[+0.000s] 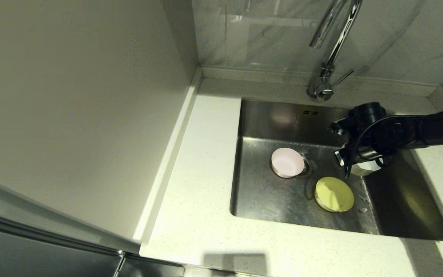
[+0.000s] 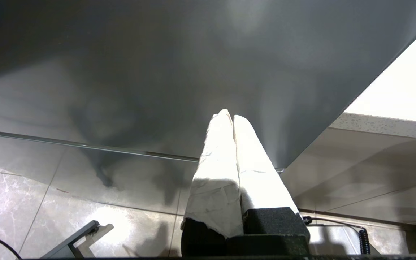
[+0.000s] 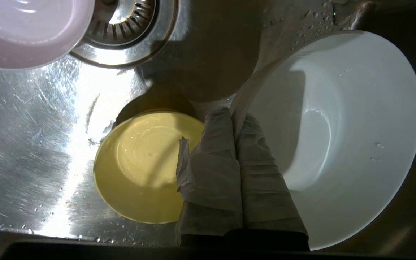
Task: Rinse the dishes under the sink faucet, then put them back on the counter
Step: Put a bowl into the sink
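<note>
Under the right arm, at three o'clock in the sink (image 1: 417, 215), the white bowl (image 1: 364, 168) is mostly hidden; the right gripper (image 3: 232, 115) pinches its rim, fingers clamped tight. Three bowls in all: the pink bowl (image 1: 287, 162) partly covers the drain (image 1: 307, 167) at centre, the yellow-green bowl (image 1: 333, 194) lies at five o'clock. One faucet (image 1: 331, 54), spout cut off, stands at twelve o'clock. Off by the counter (image 1: 198, 184) front, the left gripper (image 2: 232, 117) hangs closed and empty

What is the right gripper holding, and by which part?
The right gripper holds the white bowl by its rim, over the sink.
</note>
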Controlling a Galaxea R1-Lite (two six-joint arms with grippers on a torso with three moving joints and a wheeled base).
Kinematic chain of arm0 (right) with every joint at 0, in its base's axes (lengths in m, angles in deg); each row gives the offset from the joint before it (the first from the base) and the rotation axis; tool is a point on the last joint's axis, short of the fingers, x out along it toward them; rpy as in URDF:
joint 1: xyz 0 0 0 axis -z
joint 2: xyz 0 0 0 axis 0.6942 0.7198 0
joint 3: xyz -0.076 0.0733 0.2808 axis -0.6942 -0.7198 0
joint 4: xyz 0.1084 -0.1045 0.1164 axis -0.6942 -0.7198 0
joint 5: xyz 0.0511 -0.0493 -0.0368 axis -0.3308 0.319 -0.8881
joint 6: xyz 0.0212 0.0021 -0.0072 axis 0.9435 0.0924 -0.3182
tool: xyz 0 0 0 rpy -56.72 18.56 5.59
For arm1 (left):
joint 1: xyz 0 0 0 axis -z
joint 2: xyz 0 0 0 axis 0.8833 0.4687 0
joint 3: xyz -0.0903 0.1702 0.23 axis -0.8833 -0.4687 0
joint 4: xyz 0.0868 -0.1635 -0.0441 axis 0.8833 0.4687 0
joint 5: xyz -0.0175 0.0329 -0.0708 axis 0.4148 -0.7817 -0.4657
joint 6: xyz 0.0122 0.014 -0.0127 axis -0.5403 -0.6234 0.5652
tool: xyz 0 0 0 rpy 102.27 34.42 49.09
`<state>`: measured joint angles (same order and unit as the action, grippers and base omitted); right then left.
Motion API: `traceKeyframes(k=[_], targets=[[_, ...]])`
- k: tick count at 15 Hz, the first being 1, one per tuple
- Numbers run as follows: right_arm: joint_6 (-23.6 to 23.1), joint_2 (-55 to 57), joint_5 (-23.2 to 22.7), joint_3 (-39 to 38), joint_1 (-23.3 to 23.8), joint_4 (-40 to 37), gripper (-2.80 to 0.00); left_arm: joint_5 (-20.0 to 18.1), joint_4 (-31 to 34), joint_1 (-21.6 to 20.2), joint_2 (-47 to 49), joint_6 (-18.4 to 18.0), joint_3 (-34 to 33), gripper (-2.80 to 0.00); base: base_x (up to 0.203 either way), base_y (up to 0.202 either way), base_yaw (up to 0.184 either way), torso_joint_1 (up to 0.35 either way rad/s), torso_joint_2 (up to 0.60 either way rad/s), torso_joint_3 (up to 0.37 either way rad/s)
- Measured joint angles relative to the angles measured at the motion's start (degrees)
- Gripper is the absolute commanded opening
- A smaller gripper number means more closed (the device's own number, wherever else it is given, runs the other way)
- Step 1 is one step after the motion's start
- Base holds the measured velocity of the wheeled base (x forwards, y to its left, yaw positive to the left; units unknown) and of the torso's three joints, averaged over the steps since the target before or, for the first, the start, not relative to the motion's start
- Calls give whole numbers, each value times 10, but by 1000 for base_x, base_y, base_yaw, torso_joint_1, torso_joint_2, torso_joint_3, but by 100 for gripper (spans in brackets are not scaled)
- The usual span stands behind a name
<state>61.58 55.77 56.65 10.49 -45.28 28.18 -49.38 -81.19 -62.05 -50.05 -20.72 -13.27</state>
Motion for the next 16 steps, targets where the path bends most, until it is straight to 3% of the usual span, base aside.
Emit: traceKeyframes(k=[4, 8, 15, 16], targets=[[-4, 31, -42, 35, -5, 19, -280, 0, 0, 0, 0, 0, 0, -280, 0, 0, 0, 0, 0, 0], [-2, 78, -43, 63, -13, 79, -280, 0, 0, 0, 0, 0, 0, -280, 0, 0, 0, 0, 0, 0], [-2, 142, -22, 108, -14, 121, -280, 0, 0, 0, 0, 0, 0, -280, 0, 0, 0, 0, 0, 0], [-2, 147, -21, 111, -14, 121, 0, 0, 0, 0, 0, 0, 0, -280, 0, 0, 0, 0, 0, 0]])
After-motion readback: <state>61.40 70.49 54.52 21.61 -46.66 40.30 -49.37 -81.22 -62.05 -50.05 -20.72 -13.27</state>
